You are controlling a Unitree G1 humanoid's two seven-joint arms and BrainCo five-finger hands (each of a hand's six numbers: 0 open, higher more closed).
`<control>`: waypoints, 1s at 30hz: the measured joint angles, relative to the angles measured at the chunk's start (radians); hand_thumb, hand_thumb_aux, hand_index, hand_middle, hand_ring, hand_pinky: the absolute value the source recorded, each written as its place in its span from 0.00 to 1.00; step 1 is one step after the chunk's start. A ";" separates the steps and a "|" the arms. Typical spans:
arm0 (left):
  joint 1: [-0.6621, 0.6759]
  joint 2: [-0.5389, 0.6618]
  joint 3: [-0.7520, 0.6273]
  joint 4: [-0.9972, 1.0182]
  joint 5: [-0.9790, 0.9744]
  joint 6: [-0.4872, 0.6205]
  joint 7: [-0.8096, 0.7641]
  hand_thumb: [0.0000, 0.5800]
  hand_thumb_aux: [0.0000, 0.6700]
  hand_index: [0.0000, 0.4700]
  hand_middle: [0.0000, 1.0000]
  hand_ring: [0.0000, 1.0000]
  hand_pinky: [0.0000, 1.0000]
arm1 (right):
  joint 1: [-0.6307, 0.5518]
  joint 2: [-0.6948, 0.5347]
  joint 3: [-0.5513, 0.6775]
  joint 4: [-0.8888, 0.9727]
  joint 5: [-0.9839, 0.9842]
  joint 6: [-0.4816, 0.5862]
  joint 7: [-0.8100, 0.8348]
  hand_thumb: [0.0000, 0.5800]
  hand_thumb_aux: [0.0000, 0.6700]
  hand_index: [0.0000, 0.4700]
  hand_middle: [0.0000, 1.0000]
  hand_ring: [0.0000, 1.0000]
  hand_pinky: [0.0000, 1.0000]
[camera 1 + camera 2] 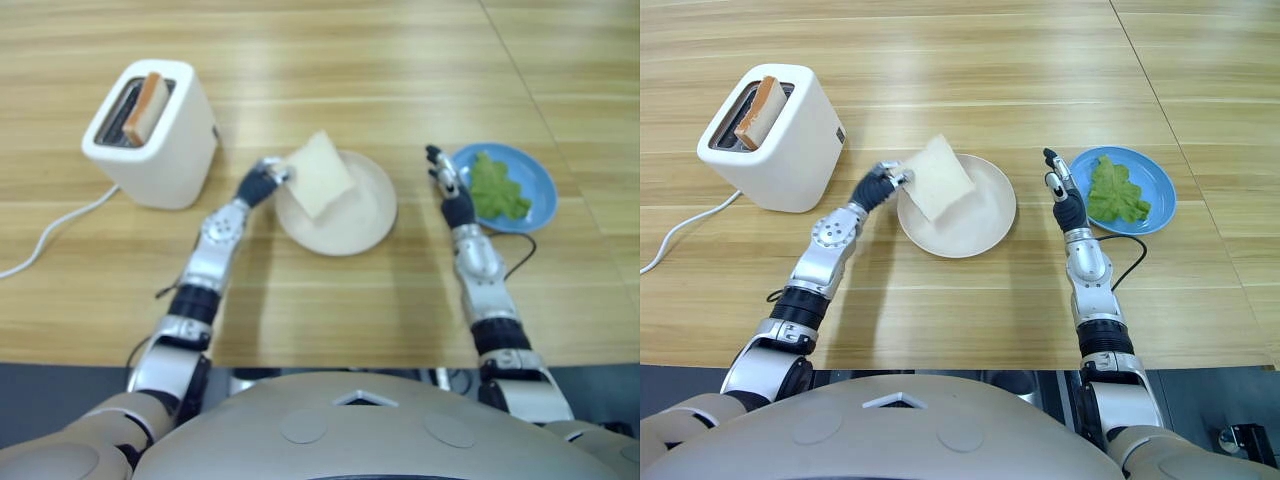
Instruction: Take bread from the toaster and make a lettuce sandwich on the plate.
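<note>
In the left eye view, a round cream plate lies on the wooden bench, and everything else is placed from it. The left hand sits at the plate's left rim, its fingers clamped on the left edge of a pale bread slice. The slice is tilted and leans over the left half of the plate (whether its lower corner touches the plate I cannot tell). Well to the left of the plate and a little farther back stands the white toaster. It is upright, with a second slice poking out of one of its slots, brown crust showing. A white cord runs from the toaster's base toward the left, away from the plate.

In the right eye view, the right hand is just right of the plate, apart from its rim, between it and a blue dish. Its fingers are stretched out straight, pointing away from the robot, and hold nothing. The blue dish lies near the plate on its right side, at about the same depth on the bench. It carries a green leaf of lettuce, lying flat in its middle. A thin black cable loops beside the right forearm, to the right of the plate and nearer the robot than the plate is.
</note>
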 measured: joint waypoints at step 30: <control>-0.008 0.144 0.008 -0.216 0.327 -0.053 0.251 0.00 0.00 0.00 0.00 0.00 0.00 | 0.052 -0.103 0.003 -0.168 -0.157 -0.015 -0.052 0.00 0.00 0.00 0.00 0.00 0.00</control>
